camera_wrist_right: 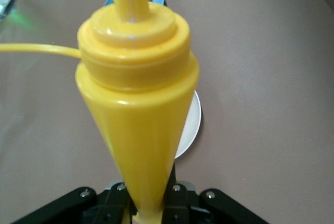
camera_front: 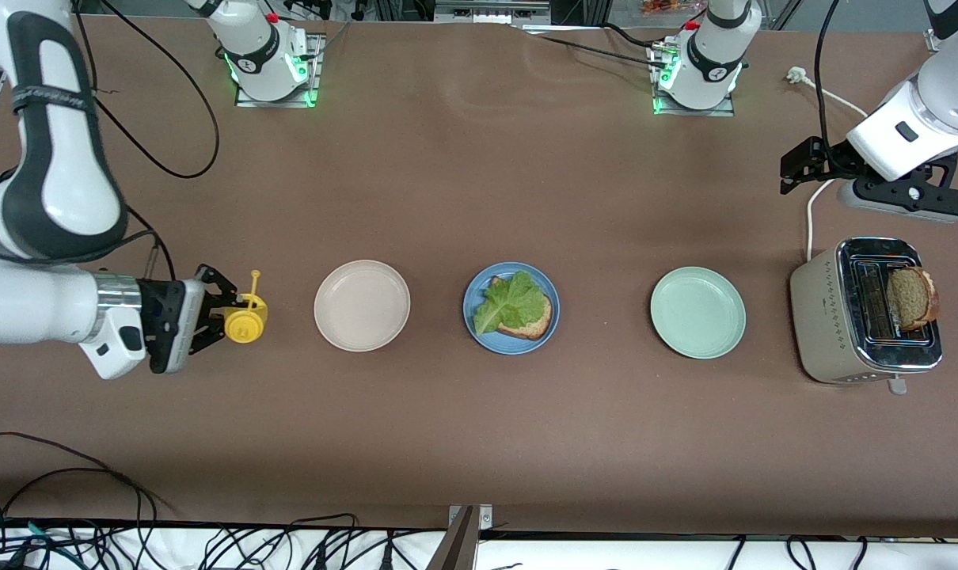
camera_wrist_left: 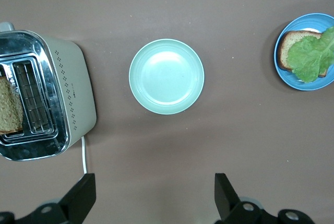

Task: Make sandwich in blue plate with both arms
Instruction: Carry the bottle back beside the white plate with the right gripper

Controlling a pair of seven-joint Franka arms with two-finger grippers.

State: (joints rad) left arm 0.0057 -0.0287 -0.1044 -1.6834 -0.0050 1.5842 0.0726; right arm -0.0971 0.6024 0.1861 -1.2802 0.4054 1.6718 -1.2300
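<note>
front view: open-faced sandwich (camera_front: 518,310) (lettuce up)

A brown worktop (camera_front: 479,435) filled most of the frame. At left centre, a yellow squeeze bottle (camera_front: 245,318) with a yellow cap strap was positioned beside a beige-white plate (camera_front: 362,305). A pale mint-green plate (camera_front: 697,312) lay at right centre. At the right edge, a cream-and-chrome two-slot toaster (camera_front: 859,313) stood with its slots facing up; one slot carried a slice of brown bread (camera_front: 910,297), the other slot showed bare wire guides. A white cord (camera_front: 815,202) ran from the toaster toward a white plug (camera_front: 796,75) at upper right. Black cables (camera_front: 170,546) crowded the lower edge.
</note>
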